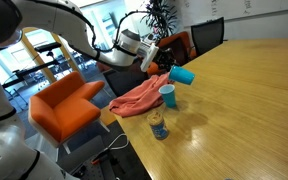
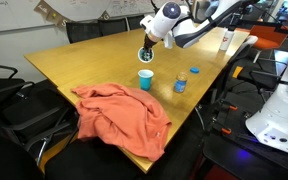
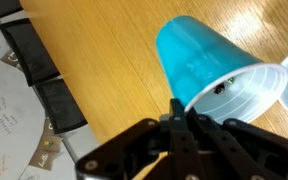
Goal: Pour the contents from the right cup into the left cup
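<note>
My gripper (image 1: 158, 58) is shut on the right cup (image 1: 182, 75), the deeper teal-blue one, and holds it tipped over on its side in the air. In an exterior view the gripper (image 2: 150, 40) holds this cup (image 2: 145, 53) right above the left cup (image 2: 145, 79). The left cup (image 1: 168, 95) is about the same size and paler, and stands upright on the wooden table (image 1: 244, 110). In the wrist view the fingers (image 3: 180, 112) pinch the teal cup (image 3: 196, 60) near its paler end. I cannot make out the contents.
An orange cloth (image 1: 136, 98) lies over the table edge beside the left cup and also shows in an exterior view (image 2: 124, 118). A short blue-labelled can (image 1: 159, 125) stands near the cups. A white bottle (image 2: 226, 40) stands farther off. Chairs surround the table.
</note>
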`<action>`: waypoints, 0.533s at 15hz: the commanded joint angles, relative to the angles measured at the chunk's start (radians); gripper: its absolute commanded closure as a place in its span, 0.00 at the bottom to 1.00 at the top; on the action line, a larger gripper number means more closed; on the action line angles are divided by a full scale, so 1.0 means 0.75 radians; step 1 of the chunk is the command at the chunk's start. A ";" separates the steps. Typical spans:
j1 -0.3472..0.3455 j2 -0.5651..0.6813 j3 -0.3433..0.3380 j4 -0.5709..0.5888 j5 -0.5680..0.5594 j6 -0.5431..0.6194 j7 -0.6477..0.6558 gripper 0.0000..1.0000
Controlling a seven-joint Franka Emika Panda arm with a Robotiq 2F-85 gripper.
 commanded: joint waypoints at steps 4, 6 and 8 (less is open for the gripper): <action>0.088 -0.003 -0.025 -0.002 -0.475 -0.103 0.397 0.99; 0.108 -0.010 -0.018 -0.018 -0.589 -0.174 0.507 0.99; 0.018 0.008 0.066 -0.005 -0.547 -0.158 0.456 0.99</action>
